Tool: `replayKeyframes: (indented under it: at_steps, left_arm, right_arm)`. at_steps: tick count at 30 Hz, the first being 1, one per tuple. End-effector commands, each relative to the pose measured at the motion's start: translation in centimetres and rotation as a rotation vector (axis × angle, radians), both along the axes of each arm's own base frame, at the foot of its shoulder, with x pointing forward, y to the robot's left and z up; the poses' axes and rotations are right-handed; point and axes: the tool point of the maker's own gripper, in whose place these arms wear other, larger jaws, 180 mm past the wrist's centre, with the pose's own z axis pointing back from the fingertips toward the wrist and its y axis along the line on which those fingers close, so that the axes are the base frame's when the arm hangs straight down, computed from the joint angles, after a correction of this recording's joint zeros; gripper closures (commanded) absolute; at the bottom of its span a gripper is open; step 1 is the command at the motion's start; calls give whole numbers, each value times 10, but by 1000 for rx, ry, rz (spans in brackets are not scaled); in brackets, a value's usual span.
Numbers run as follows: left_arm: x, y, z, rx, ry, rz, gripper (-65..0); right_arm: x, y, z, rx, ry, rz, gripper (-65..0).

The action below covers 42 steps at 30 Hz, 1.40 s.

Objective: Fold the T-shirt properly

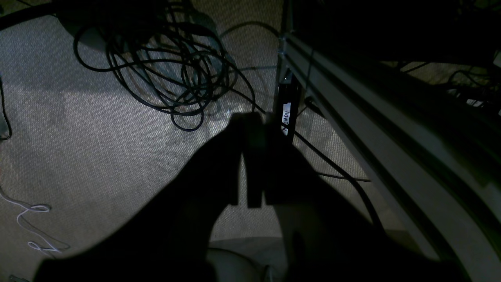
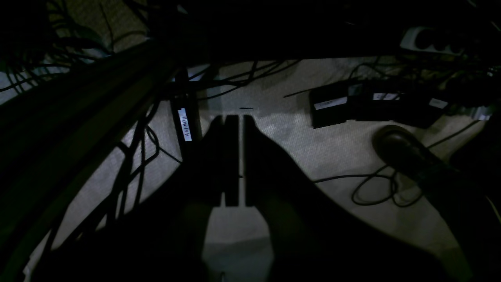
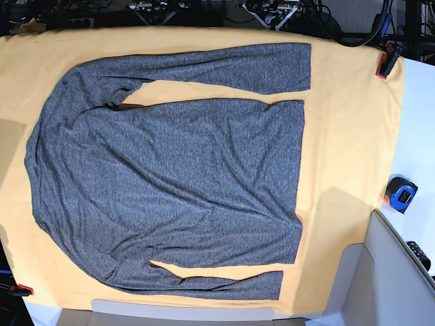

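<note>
The T-shirt (image 3: pixel 170 170) lies flat — thin, limp knit, likely best pinched at sleeve cuffs or hem corners; both grippers' fingers (image 1: pixel 250 156) (image 2: pixel 233 156) closed, empty.

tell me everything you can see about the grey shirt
The shirt is a plain heather dark-grey, long-sleeved top of thin knit. It lies spread flat and unfolded on the yellow-orange cloth, collar end toward the picture's left, hem toward its right. Both sleeves run along the body, one above, one below. Slight wrinkles show; no gripper touches it.

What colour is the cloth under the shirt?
Yellow-orange, plain; the table cloth shows best in the base view.
</note>
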Motion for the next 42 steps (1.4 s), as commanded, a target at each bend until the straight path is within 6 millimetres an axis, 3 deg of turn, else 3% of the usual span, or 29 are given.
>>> replayKeyframes:
  at_steps: [1,11,42]
  left_arm:
    - [4,1,0,7,-16,-4,0]
    - [4,1,0,7,-16,-4,0]
    - [0,2,0,7,-11,-1,0]
  right_arm:
    - [6,2,1,2,-34,-8,0]
    - [-9,1,1,-1,-37,-6,0]
    - [-13,0,3,-4,-47,-2,0]
